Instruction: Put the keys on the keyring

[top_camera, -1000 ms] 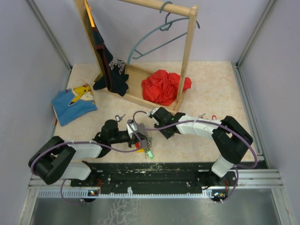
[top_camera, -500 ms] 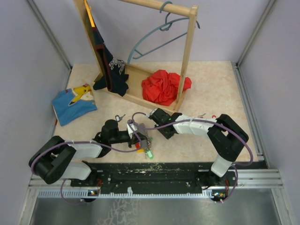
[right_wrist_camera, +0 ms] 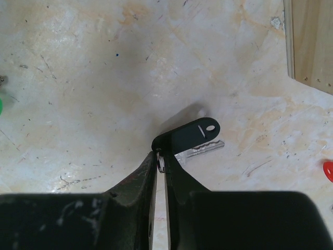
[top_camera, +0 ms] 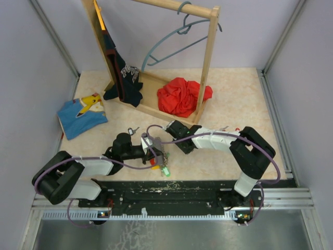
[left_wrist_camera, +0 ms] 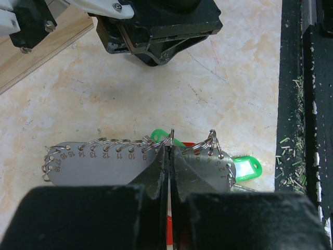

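Gripping | right end effector [right_wrist_camera: 161, 161] clenched on key [right_wrist_camera: 187, 136] at tips | left end effector [left_wrist_camera: 169, 153] clamps keyring [left_wrist_camera: 104, 166]

Your keyring [left_wrist_camera: 99, 164] is dull grey metal with shiny wire loops and a glossy green plastic tab [left_wrist_camera: 248, 169]. Your key [right_wrist_camera: 190, 136] has a bright metal blade and matt black plastic head. The surface [right_wrist_camera: 93, 67] looks smooth, marbled and scuffed.

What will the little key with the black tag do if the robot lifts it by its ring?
Probably dangle and swing: the key and black tag seem joined only by one thin ring. It looks light, being small and flat. It might slip, since the right hand only pinches that skinny wire at its tips.
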Available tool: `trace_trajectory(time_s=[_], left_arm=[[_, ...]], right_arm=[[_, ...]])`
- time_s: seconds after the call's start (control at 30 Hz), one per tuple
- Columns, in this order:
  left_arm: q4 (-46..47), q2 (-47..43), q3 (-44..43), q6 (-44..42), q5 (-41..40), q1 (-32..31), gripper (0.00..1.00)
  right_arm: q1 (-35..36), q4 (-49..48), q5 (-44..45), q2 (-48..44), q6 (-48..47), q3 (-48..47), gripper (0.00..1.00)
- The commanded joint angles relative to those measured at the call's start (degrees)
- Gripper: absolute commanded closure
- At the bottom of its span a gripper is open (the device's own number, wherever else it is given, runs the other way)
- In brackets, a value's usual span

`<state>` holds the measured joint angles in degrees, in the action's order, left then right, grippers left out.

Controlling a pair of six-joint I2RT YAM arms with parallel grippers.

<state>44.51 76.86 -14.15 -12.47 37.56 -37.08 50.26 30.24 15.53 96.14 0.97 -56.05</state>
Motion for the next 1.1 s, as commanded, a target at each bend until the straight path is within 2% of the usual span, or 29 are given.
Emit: trace_trajectory(time_s=[0.0, 0.2, 0.3, 0.87, 1.07], left_arm=[[1.2, -0.1, -1.4, -0.7, 1.2, 0.2, 1.00], [1.2, -0.2, -1.4, -0.7, 1.2, 0.2, 1.00], [1.2, -0.3, -1.4, -0.7, 1.1, 0.2, 1.00], [1.7, -1.2, -0.8, -1.0, 0.7, 0.2, 1.00], [1.7, -1.7, -0.6, -0.9, -0.4, 0.2, 1.00]], right_arm=[[0.6, 1.8, 1.0, -0.6, -0.4, -2.6, 0.90], [0.5, 2.2, 0.6, -1.0, -0.4, -2.6, 0.93], [0.5, 2.2, 0.6, -1.0, -0.6, -2.5, 1.00], [0.6, -2.0, -4.3, -8.4, -2.5, -0.9, 1.00], [0.5, 1.6, -3.3, -5.0, -2.3, -3.1, 1.00]])
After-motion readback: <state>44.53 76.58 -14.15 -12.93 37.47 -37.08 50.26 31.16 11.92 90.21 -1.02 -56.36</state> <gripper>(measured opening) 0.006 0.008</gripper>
